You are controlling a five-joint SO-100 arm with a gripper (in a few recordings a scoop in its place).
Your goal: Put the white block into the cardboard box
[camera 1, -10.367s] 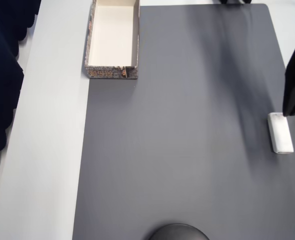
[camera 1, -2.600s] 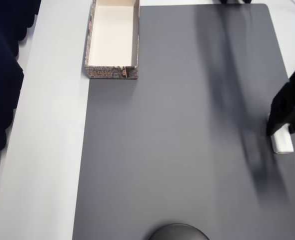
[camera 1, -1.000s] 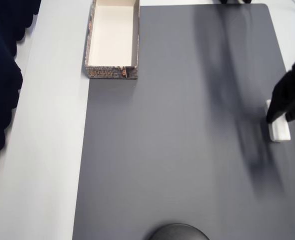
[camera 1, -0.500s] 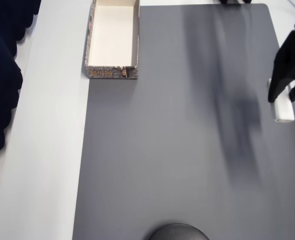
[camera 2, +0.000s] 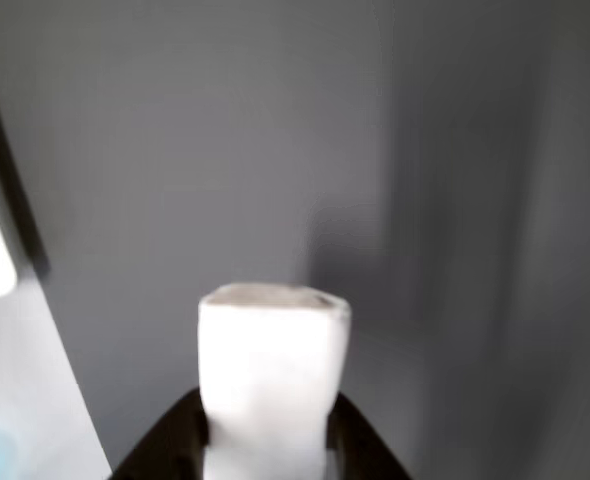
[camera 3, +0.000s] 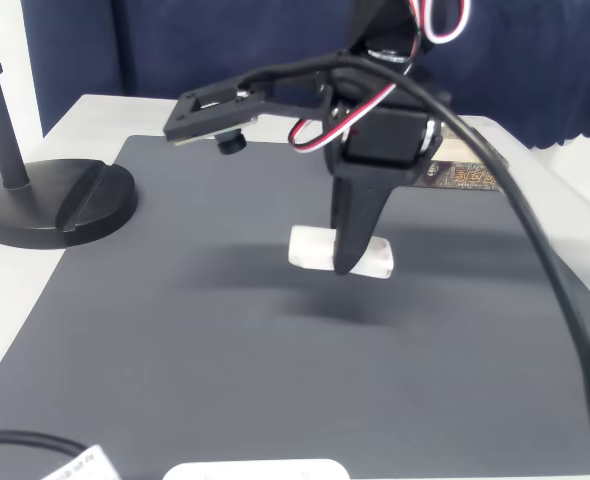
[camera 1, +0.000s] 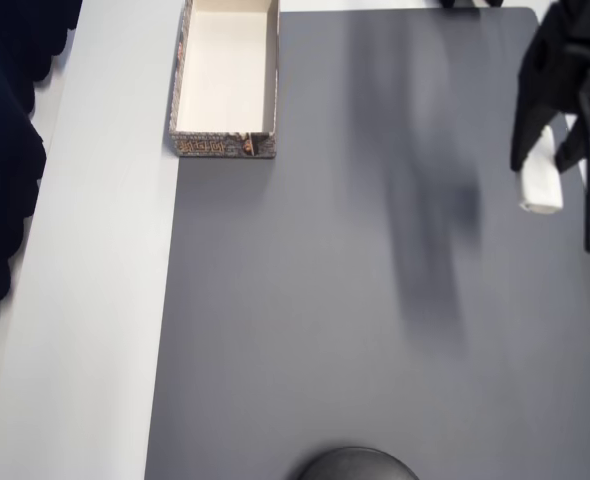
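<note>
In the wrist view the block [camera 2: 272, 375] sticks out between the two dark fingers [camera 2: 165, 450] of the hand [camera 2: 265, 440], which is clamped on its sides. In the fixed view the hand [camera 3: 350, 262] grips the block [camera 3: 315, 248] around its middle, level and lifted clear of the dark mat [camera 3: 275, 380], its shadow below. Overhead, the block [camera 1: 541, 180] hangs near the mat's right edge, and the box [camera 1: 227, 75] sits well apart on the surface [camera 1: 105, 300] at the mat's top-left corner.
</note>
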